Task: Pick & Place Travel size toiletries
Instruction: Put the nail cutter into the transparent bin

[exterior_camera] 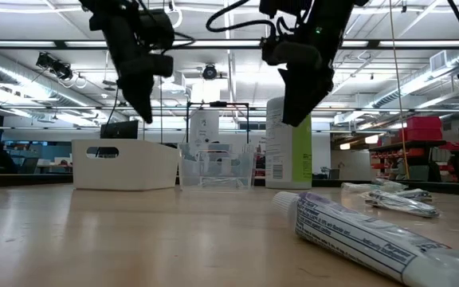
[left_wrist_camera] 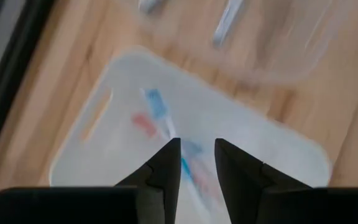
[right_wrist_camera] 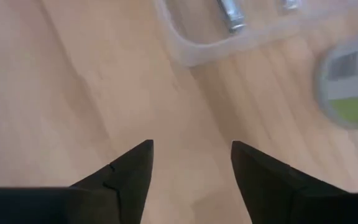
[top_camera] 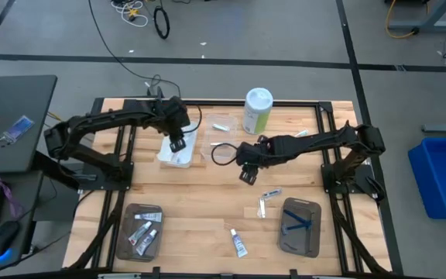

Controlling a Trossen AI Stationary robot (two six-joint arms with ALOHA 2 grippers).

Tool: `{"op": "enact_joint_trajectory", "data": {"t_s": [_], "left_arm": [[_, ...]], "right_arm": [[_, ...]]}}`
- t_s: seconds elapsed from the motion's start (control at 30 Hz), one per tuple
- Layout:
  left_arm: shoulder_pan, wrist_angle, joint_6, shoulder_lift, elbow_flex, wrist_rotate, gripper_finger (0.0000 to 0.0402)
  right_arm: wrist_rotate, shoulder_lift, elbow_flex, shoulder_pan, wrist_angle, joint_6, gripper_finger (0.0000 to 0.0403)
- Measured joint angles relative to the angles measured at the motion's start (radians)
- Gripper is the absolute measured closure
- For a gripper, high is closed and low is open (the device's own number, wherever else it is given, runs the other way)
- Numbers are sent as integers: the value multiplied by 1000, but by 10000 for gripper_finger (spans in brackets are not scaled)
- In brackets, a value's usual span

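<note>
My left gripper point(top_camera: 178, 144) hangs open above the white tray point(top_camera: 175, 155) at the table's far left. Through the narrow gap between its fingers point(left_wrist_camera: 197, 158) I see the tray, and blue and pink toothbrushes point(left_wrist_camera: 157, 109) lie in it. My right gripper point(top_camera: 246, 175) stands open over bare wood near the table's middle, its fingers point(right_wrist_camera: 191, 165) wide apart with nothing between them. Beyond it, a clear tray point(right_wrist_camera: 197, 53) holds silvery tubes point(right_wrist_camera: 229, 15). Loose toiletries lie on the wood: a white tube point(top_camera: 238, 243) near the front edge and small tubes point(top_camera: 270, 194) to the right gripper's right.
A green-and-white canister point(top_camera: 257, 111) stands at the far middle. Two grey trays sit near the front, one on the left point(top_camera: 140, 231) with tubes in it, one on the right point(top_camera: 300, 225) with dark blue items. A black cable loop point(top_camera: 221, 153) lies between the grippers.
</note>
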Motion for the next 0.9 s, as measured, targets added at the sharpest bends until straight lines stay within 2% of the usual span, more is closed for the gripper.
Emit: {"op": "enact_joint_trajectory", "data": {"t_s": [0.1,0.3,0.37,0.43,0.53,0.63,0.8,0.9], "left_arm": [[-6,54,1,-22,4,12,292],[-51,187,-47,-28,-33,130,296],[-76,263,-50,-25,-57,160,300],[-104,346,-73,-24,-84,192,304],[-155,490,-106,-24,-112,219,309],[-206,583,-127,-24,-139,220,313],[-285,630,-217,-24,-152,220,315],[-336,632,-241,-24,-152,202,315]], "right_arm": [[-116,0,-20,-9,-2,-11,159],[-359,0,-87,19,-1,-20,144],[-409,0,-119,45,1,-45,144],[-392,0,-157,69,0,-92,147],[-305,0,-194,88,-28,-134,155],[-298,0,-226,89,-34,-132,161],[-355,0,-270,90,-31,-134,171],[-337,0,-296,99,-21,-141,178]]}}
